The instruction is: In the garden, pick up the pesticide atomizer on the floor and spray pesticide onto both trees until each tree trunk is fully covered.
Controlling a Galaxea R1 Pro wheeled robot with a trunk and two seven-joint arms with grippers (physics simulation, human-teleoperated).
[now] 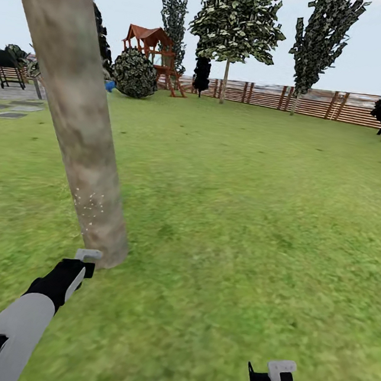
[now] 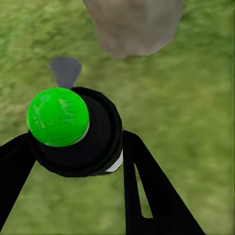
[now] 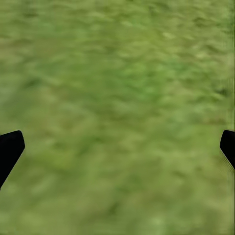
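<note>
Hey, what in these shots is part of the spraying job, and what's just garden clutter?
Job:
- atomizer, held in left gripper
- near tree trunk, pesticide specks low on it
- right gripper, open over grass

Clutter:
- playhouse
- round bush
- fence

Red playset (image 1: 153,46) beside round bush (image 1: 135,73)

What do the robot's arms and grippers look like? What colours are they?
The left arm has a pale grey rounded sleeve with black sections at each end. The left gripper is black with a small light grey tip. The right gripper is black too, with a light grey piece on top. Its fingers are flat and black.
</note>
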